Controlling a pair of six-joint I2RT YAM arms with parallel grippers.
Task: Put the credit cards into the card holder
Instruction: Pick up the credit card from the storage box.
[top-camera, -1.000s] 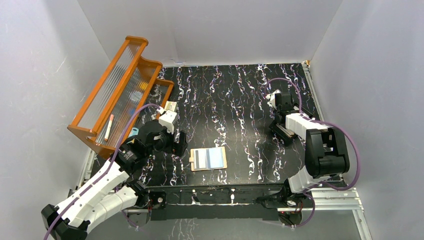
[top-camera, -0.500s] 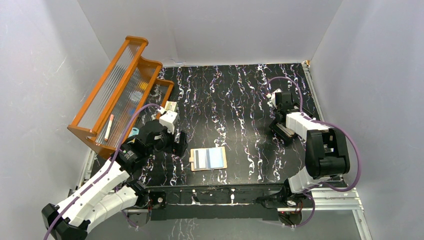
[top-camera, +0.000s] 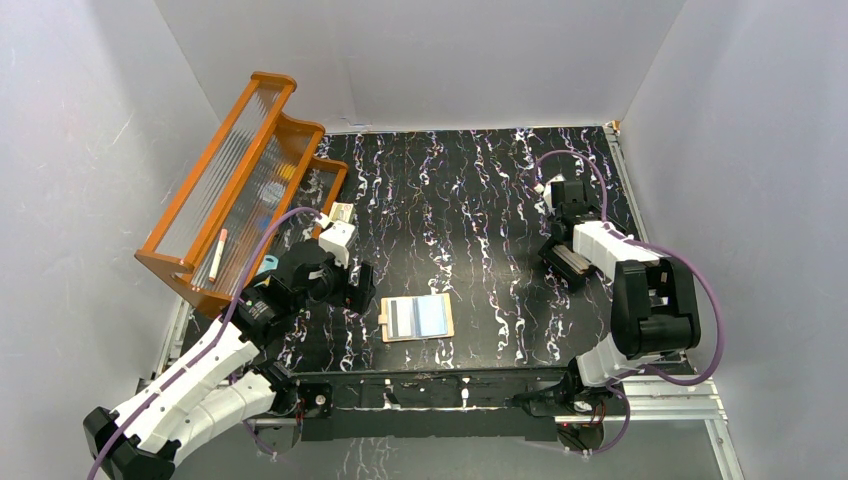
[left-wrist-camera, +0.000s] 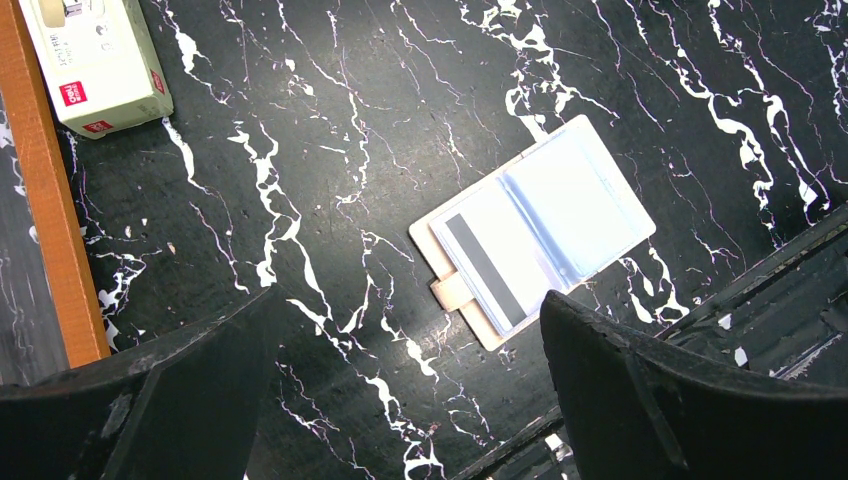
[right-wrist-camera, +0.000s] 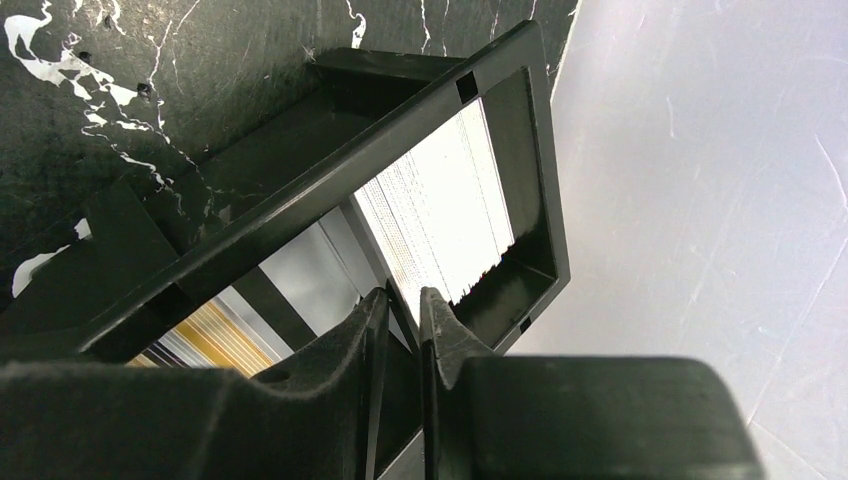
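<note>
1. Top view: the card holder lies open and flat on the black marbled table, near the front edge between the two arms. The left gripper hangs just to its left. The right gripper is well apart on the right side, dipped into the black tray. An orange rack leans at the left wall with a small white stick lying in it (too small to identify).
2. Left wrist view: this arm's fingers are spread wide with nothing between them. The holder has two clear pockets. A white card with a dark stripe is in the pocket next to the snap tab, and a pale blue card is in the other one. A white box with a red mark sits right by the rack's orange edge.
3. Right wrist view: the tray is split into compartments. A stack of white cards stands on edge in the end one. A grey card and a yellow-striped thing are in the next ones. The right fingers are almost together, just a thin slit, right at the stack. Can't tell whether a card is pinched in there.
</note>
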